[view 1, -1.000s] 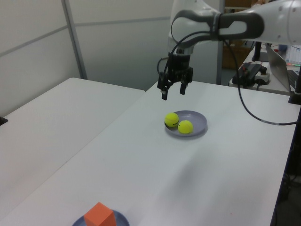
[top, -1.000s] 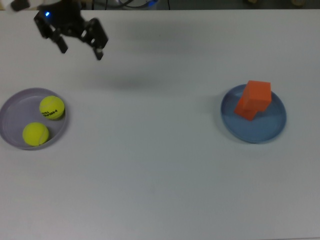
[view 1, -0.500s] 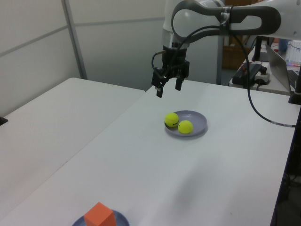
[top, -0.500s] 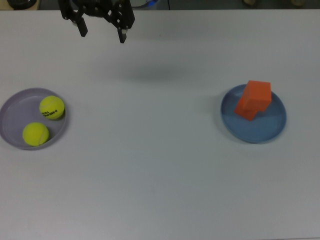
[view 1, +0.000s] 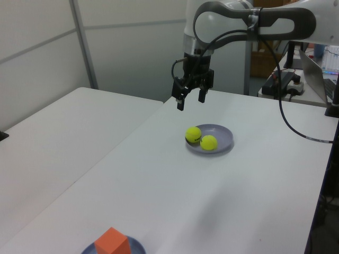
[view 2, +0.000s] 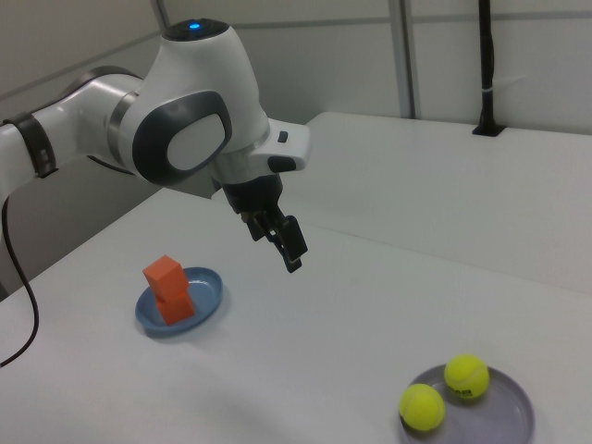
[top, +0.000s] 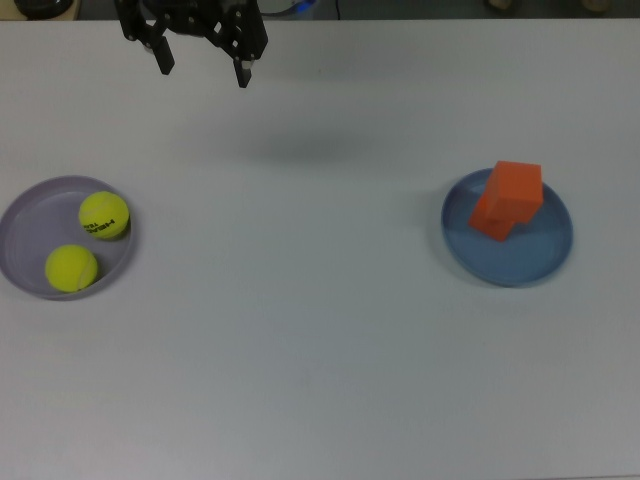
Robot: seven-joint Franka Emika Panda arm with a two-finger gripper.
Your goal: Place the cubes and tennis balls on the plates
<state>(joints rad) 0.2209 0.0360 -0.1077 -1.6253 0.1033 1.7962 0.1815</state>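
Observation:
Two orange cubes sit stacked and slightly askew on the blue plate [top: 545, 262], the upper cube [top: 516, 186] resting on the lower cube [top: 490, 223]. The lavender plate [top: 22, 222] holds both tennis balls: the lettered ball [top: 104, 215] and the plain ball [top: 71, 268]. My gripper [top: 203, 68] hangs open and empty above the table's far edge, up and to the right of the lavender plate in the top view. In the left view the gripper [view 1: 190, 100] hovers behind the lavender plate [view 1: 223, 135]. The right view shows the gripper [view 2: 291, 250] between the blue plate [view 2: 209, 290] and the balls.
A second white table [view 1: 47, 132] adjoins on the left view's left. Cables and equipment [view 1: 286, 79] sit behind the table on the left view's right. A black post [view 2: 487, 65] stands at the back of the right view.
Since a second ago the gripper rose and swung toward the top view's right, away from the lavender plate; over the last half second it barely moved. Balls and cubes stayed put.

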